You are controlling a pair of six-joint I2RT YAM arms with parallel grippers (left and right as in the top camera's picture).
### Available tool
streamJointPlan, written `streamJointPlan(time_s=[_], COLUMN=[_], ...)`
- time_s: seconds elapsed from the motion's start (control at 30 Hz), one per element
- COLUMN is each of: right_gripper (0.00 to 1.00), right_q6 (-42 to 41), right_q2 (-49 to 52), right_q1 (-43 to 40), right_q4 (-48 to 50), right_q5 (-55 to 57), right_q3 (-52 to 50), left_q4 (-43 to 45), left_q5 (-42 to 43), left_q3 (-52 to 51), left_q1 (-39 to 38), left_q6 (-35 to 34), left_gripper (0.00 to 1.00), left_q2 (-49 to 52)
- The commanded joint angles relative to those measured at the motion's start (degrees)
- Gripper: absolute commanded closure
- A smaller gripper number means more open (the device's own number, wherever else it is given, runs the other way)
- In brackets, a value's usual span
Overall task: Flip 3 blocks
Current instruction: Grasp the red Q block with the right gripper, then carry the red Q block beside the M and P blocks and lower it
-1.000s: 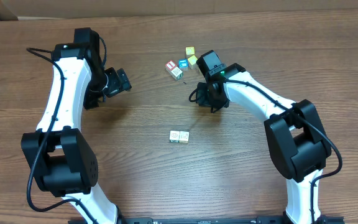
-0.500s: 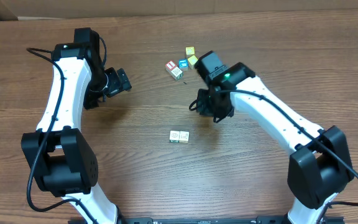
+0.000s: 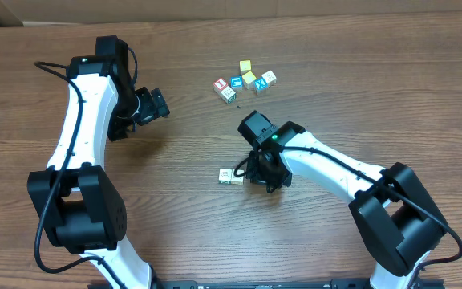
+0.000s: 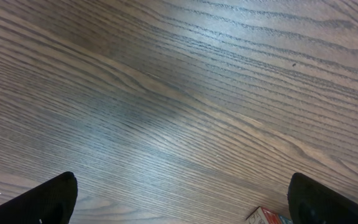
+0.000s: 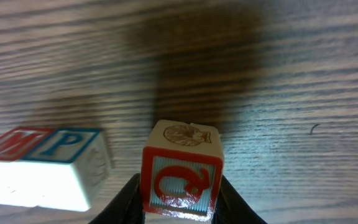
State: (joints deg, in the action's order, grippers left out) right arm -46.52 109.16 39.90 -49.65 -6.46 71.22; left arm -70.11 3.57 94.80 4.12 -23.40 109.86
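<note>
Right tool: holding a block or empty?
Holding. Right tool is shut on the red-letter block, a finger against each side in the wrist view. Lifted or resting: cannot tell.

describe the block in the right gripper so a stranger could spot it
Find the right gripper near the table's middle. Between its fingers sits a small wooden cube, beside two pale cubes lying side by side. Unlike those, it is gripped and shows a round red letter on pale blue stripes.
</note>
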Motion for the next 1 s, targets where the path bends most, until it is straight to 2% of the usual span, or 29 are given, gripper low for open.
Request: streamJointPlan(time_s=[0.0,0.2,0.27,0.6,0.67,0.73,0.77,0.83,0.87,0.9,0.93,0.97], right_gripper=[0.73,0.49,0.45,0.41,0.36,0.35,0.39,0.54,0.75,0.88,0.95,0.96], right_q6=[-1.7,1.3,2.9,5.0,5.0,5.0,5.0,4.9,4.5,4.5,4.6,4.5], right_q2=[0.0,-0.1,-0.4,-0.8,-0.8,-0.8,-0.8,-0.8,-0.8,-0.7,-0.7,-0.7], right_q1=[0.1,-0.1,-0.1,-2.8,-4.3,-6.0,-6.8,-7.8,-8.0,-8.0,-8.0,-7.8], right_q4=[1.6,1.2,0.4,-7.0,-7.1,-7.1,-7.2,-7.3,-7.1,-6.8,-6.3,-5.7], right_q5=[-1.2,-2.1,-2.7,-0.9,-0.2,-0.1,-0.1,-0.1,-0.1,-0.1,-0.1,-0.2], right_q3=[-1.6,-0.3,0.9,8.4,8.3,8.0,7.7,6.8,5.9,5.2,4.4,3.6], left_q4=[0.1,0.1,0.1,0.1,0.1,0.1,0.1,0.1,0.1,0.1,0.1,0.1], left_q5=[-0.6,-0.6,-0.6,-0.6,-0.6,-0.6,-0.6,-0.6,-0.6,-0.6,-0.6,-0.6], left_q3=[1.0,1.0,1.0,1.0,1.0,1.0,1.0,1.0,1.0,1.0,1.0,1.0], left_q1=[-0.4,-0.4,-0.4,-0.4,-0.4,-0.4,-0.4,-0.4,-0.4,-0.4,-0.4,-0.4], left_q6=[0.7,0.7,0.7,0.7,0.7,0.7,0.7,0.7,0.7,0.7,0.7,0.7], left_gripper=[0.00,0.00,0.00,0.00,0.00,0.00,0.00,0.00,0.00,0.00,0.00,0.00], left_q2=[-1.2,-1.2,-1.2,-1.2,-1.2,-1.2,-1.2,-1.2,-1.2,-1.2,-1.2,-1.2])
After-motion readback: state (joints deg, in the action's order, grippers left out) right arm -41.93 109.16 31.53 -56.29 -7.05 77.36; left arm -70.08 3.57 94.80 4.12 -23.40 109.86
